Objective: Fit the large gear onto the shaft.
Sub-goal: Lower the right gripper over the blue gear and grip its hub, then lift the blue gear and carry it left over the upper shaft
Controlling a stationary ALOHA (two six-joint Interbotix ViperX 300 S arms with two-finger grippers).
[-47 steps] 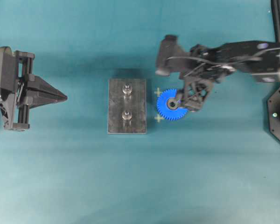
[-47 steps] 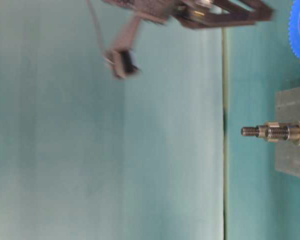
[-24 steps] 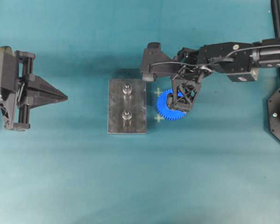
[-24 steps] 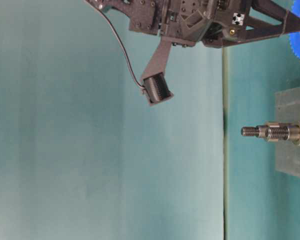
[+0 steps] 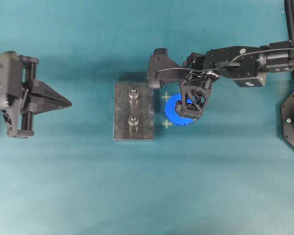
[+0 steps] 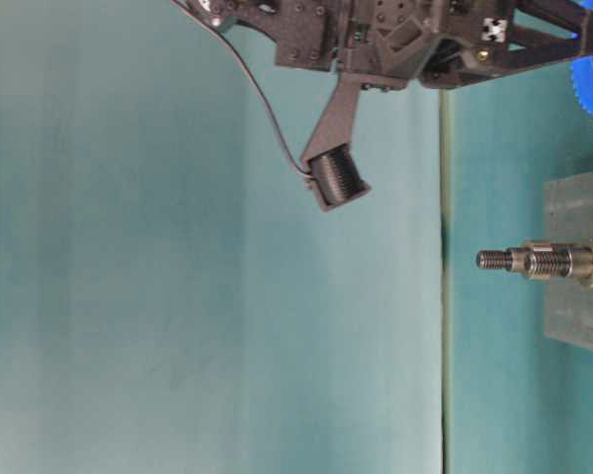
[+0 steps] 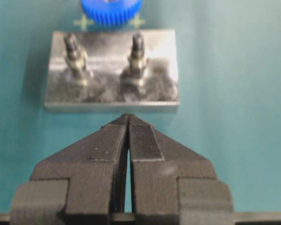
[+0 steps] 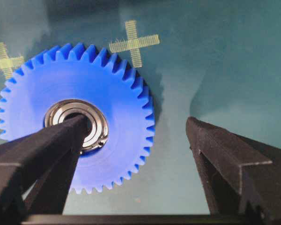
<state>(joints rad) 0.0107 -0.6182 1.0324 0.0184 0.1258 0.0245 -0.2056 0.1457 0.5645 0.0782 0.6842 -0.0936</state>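
Right gripper (image 8: pixel 136 131) (jaws wide) straddling large gear (image 8: pixel 79 117) rim.

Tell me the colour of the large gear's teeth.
Bright blue; the large gear shows best in the right wrist view.

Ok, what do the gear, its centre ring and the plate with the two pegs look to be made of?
The bright blue toothed gear looks like moulded plastic: even matte colour, no glint. Its silver centre ring looks like polished metal, catching light. The grey rectangular plate and its two pegs look like bare steel, with dull, patchy reflections.
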